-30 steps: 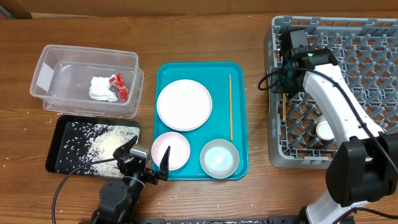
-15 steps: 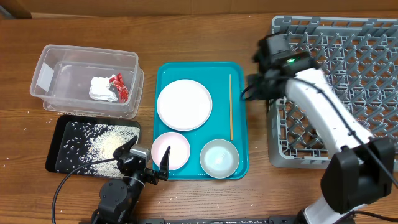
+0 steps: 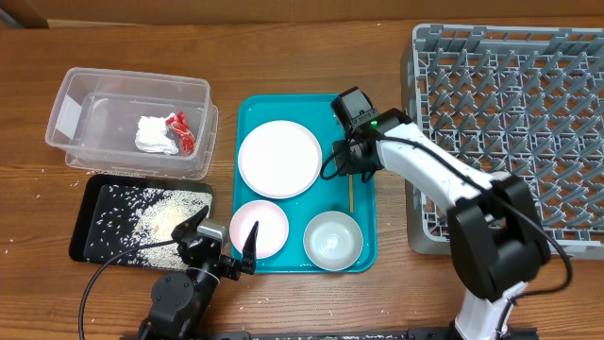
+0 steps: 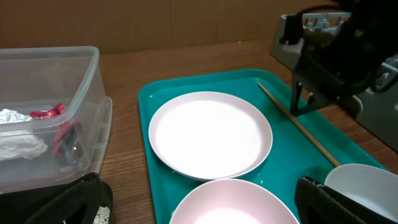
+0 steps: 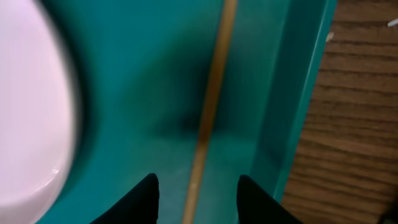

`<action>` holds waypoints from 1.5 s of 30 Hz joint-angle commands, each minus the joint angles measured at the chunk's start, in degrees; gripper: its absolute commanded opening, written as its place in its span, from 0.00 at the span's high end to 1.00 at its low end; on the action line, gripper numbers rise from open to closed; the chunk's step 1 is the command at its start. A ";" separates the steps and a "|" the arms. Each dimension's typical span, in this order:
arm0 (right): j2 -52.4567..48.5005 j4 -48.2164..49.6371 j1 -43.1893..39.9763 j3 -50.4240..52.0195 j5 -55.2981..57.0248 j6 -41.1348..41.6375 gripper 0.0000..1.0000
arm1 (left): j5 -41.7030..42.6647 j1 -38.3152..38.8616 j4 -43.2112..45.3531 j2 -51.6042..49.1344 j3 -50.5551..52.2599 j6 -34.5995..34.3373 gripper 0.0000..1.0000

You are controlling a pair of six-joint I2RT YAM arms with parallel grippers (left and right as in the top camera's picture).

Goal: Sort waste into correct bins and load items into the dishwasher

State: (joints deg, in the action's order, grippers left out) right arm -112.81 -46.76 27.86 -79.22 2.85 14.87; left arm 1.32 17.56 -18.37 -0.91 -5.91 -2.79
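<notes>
One wooden chopstick [image 3: 351, 194] lies along the right side of the teal tray [image 3: 302, 113]. My right gripper [image 3: 351, 170] hangs open just above it, one finger on each side; in the right wrist view the chopstick [image 5: 208, 118] runs between the open fingers [image 5: 198, 196]. A white plate [image 3: 279, 159], a pinkish bowl [image 3: 260, 229] and a white bowl [image 3: 333, 238] sit on the tray. My left gripper [image 3: 225, 247] is open and empty at the tray's front left, over the pinkish bowl [image 4: 230, 202]. The grey dish rack [image 3: 510, 132] stands at the right.
The clear tub [image 3: 132, 118] at the left holds a white tissue wad [image 3: 151, 134] and a red wrapper [image 3: 181, 132]. The black tray [image 3: 80, 236] in front of it holds rice grains [image 3: 156, 222]. A few grains lie scattered on the wooden table.
My right arm has swung left from the dish rack's left edge to the teal tray and come down over the chopstick. The left arm has not moved.
</notes>
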 commanded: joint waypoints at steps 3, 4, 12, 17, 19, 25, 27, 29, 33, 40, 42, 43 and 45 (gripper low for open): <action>-3.17 0.44 -1.36 0.20 -1.77 1.66 0.69 | 0.17 -0.28 0.35 0.66 0.42 0.68 0.00; -3.61 0.44 -1.33 0.20 -2.47 1.66 0.72 | 0.17 -0.28 0.37 0.66 0.42 0.68 0.00; -2.97 -1.01 -0.59 -1.29 -3.21 1.70 0.89 | 0.17 -0.28 0.37 0.66 0.42 0.68 0.00; -2.05 -2.86 -0.61 -3.50 -3.21 2.80 0.53 | 0.17 -0.28 0.37 0.66 0.44 0.68 0.00; -2.05 -2.80 -0.61 -3.52 -4.52 2.73 0.44 | 0.17 -0.28 0.37 0.66 0.42 0.68 0.00; -2.08 -2.58 -0.48 -3.08 -11.10 -1.79 0.51 | 0.17 -0.28 0.37 0.66 0.44 0.68 0.00; -2.21 -1.64 -0.50 -1.33 -10.80 -1.66 0.58 | 0.17 -0.28 0.35 0.66 0.42 0.68 0.00; -2.58 -0.44 -0.50 0.33 -8.87 -1.07 0.60 | 0.17 -0.28 0.35 0.66 0.42 0.68 0.00; -3.06 1.81 -0.61 3.67 -5.90 1.90 0.71 | 0.17 -0.28 0.35 0.66 0.42 0.68 0.00; -1.88 -1.88 -0.61 0.22 -6.16 1.88 0.96 | 0.15 -0.28 0.35 0.66 0.42 0.68 0.00; 0.17 -4.35 -0.61 -2.91 -6.10 1.88 0.96 | 0.15 -0.28 0.35 0.66 0.42 0.68 0.00; 1.16 -5.20 -0.66 -4.31 -5.88 1.90 0.96 | 0.15 -0.28 0.35 0.66 0.42 0.68 0.00; 3.80 -7.21 -0.96 -7.82 -5.16 1.90 0.96 | 0.15 -0.28 0.35 0.66 0.42 0.68 0.00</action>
State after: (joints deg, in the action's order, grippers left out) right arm -115.24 -53.15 27.05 -80.66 -3.84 16.49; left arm 1.32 17.58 -18.35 -0.89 -5.91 -2.79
